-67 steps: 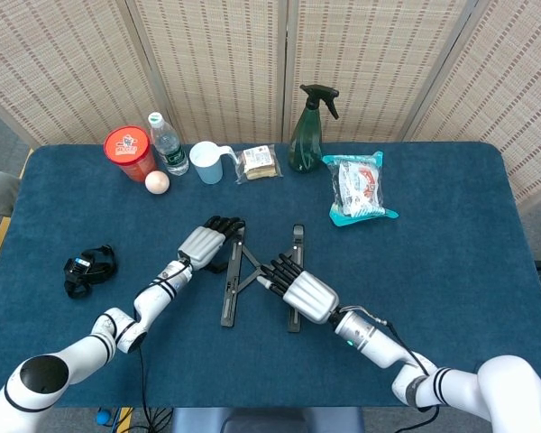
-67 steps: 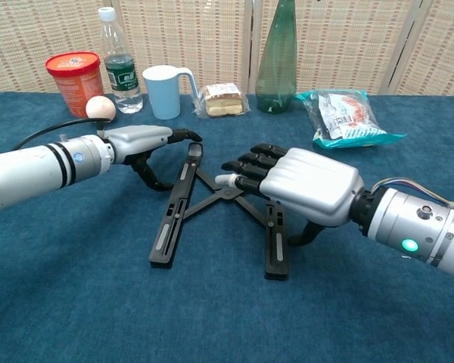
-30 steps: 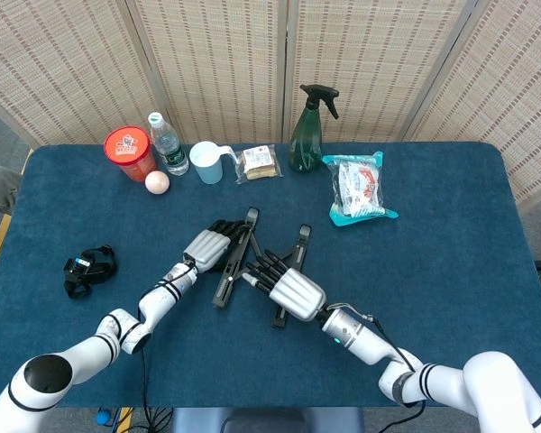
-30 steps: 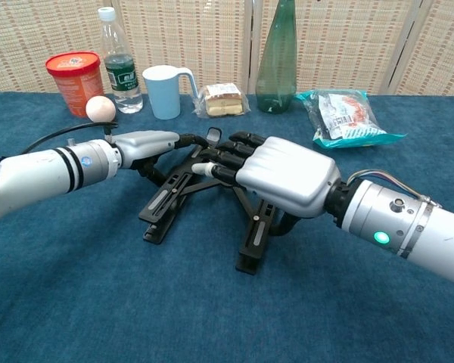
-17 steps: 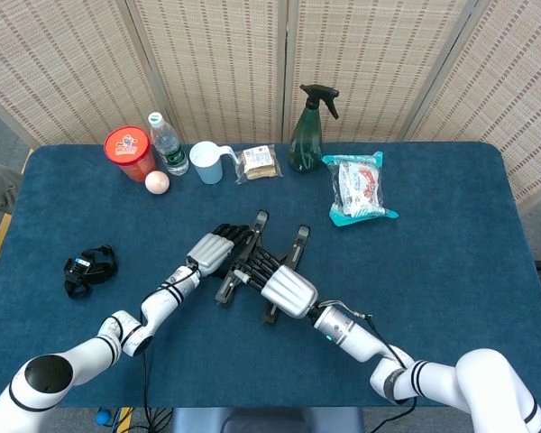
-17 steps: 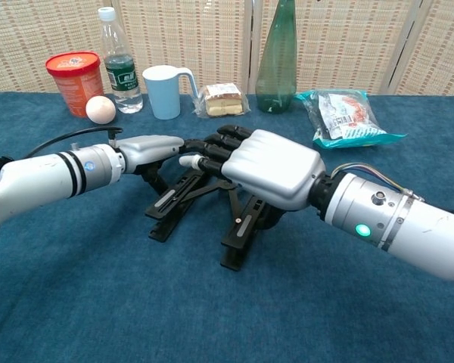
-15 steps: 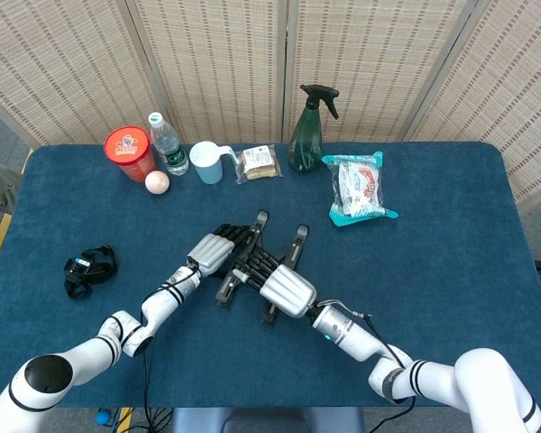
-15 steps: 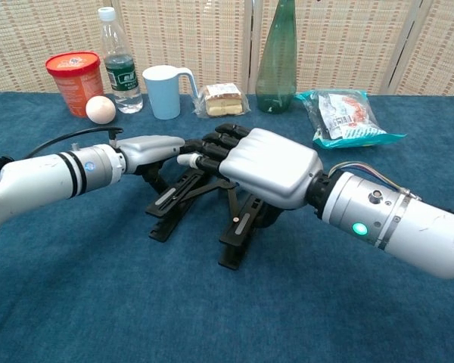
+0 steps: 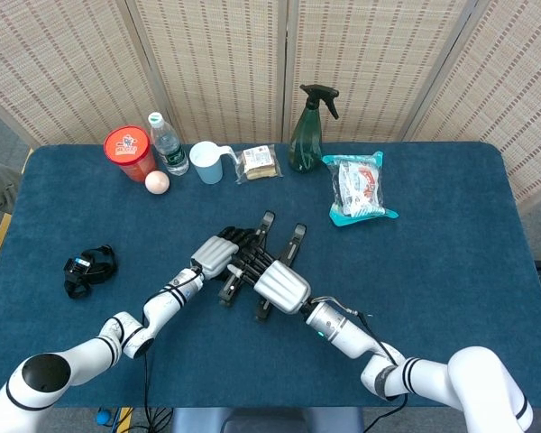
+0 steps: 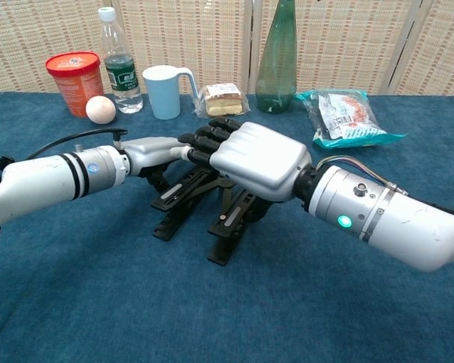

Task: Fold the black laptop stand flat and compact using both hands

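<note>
My left hand (image 10: 153, 151) presses the stand's (image 9: 255, 262) left rail from the outside; my right hand (image 10: 250, 162) lies over the right rail with its fingers curled around it (how firmly, I cannot tell under the palm). The stand sits mid-table, in front of the cup (image 9: 207, 162) and sprayer (image 9: 307, 131). Two seconds ago the rails splayed in a wide X; since then I've squeezed them nearly parallel. I judge the fold mostly done, with a last gap to close and flatten.
</note>
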### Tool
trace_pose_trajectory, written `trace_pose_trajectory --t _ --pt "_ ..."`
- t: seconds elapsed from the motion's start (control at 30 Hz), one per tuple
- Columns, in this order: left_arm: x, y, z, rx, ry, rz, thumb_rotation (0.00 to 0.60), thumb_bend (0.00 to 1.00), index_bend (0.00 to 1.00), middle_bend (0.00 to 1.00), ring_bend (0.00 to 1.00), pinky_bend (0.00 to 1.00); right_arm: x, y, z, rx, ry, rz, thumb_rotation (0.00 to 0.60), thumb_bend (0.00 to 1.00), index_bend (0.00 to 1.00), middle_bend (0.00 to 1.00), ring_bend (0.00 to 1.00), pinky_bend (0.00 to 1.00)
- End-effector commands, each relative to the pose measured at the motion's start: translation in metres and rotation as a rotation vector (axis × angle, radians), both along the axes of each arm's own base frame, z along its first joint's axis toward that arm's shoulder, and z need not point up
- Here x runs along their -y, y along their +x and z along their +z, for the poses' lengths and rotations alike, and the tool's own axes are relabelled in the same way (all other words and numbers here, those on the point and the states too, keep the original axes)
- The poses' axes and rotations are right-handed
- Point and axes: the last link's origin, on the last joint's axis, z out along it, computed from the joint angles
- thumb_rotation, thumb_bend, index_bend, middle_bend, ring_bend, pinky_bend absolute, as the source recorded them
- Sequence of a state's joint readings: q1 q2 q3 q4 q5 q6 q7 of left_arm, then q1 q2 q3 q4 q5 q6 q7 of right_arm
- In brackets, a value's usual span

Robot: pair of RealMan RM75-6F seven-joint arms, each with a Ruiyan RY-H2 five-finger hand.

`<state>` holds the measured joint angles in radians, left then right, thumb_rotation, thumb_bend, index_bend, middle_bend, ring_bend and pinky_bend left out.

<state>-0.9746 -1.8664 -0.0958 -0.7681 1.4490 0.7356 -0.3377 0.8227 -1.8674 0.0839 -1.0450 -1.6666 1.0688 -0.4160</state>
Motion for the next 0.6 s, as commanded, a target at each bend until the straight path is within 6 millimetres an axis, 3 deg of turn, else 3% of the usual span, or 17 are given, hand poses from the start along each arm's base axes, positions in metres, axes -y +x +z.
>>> trace_pose_trajectory --t 0.03,0.3,0.6 --pt "-0.002 -0.003 0.004 -0.004 0.011 0.004 0.600 0.27 0.00 0.00 0.00 0.00 -0.002 -0.001 0.003 0.008 0.017 -0.004 0.600 0.00 0.00 0.00 0.00 0.00" --pt "-0.014 -0.021 0.036 -0.014 0.092 0.037 0.600 0.27 0.00 0.00 0.00 0.00 -0.006 -0.002 0.035 0.004 0.127 -0.039 0.600 0.00 0.00 0.00 0.00 0.00" --pt "-0.017 -0.041 0.074 0.000 0.181 0.092 0.600 0.27 0.00 0.00 0.00 0.00 0.008 0.020 0.070 -0.083 0.375 -0.159 0.600 0.00 0.00 0.00 0.00 0.00"
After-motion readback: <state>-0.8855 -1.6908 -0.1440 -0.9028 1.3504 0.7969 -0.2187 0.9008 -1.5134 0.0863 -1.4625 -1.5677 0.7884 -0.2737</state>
